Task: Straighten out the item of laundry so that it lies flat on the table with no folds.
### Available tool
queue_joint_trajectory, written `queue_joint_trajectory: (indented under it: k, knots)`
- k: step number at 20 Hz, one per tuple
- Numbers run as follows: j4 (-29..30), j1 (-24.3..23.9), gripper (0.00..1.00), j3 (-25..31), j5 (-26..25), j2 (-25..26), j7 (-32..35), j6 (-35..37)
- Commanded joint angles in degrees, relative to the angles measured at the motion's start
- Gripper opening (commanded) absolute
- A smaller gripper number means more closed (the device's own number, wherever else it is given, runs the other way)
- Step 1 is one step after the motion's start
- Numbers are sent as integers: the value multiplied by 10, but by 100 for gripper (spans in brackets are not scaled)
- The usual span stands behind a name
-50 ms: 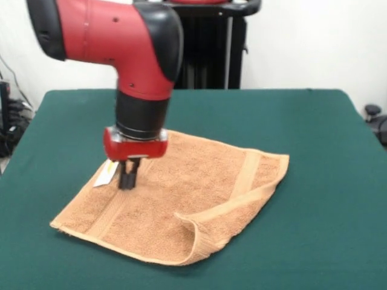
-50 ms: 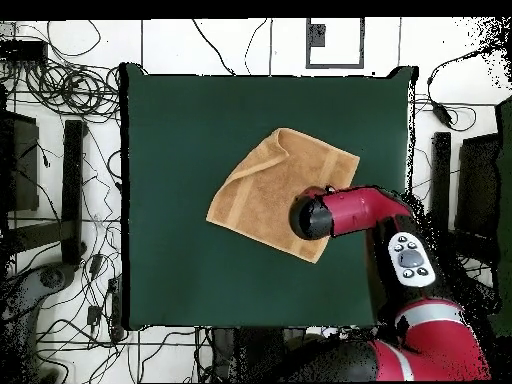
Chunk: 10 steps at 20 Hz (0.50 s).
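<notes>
Clearly the towel [image 1: 175, 202] is not flat yet: it lies spread near the middle of the table [image 1: 326, 151], turned like a diamond, and in the front view its corner toward five o'clock is folded back over itself, with a woven band lying on top of the nap. The gripper [image 1: 129, 179] comes straight down at the opposite side, toward ten o'clock of the cloth, just beside the small white tag [image 1: 107, 173]. Its black fingers look drawn close together with their tips at the terry, probably pinching a little of the cloth, though whether any fabric is really caught between them cannot be told. Holding that edge would make sense as an anchor or pulling point, since dragging away from the fold could draw it open.
</notes>
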Motion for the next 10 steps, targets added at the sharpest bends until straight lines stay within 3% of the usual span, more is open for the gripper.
queue_joint_trajectory:
  k: [1,5,10]
  knots:
    - [89,-22,0,58,-39,26,-193,88]
    - [154,-65,0,159,-3,-4,-202,62]
    - [169,-66,0,207,18,-18,-164,69]
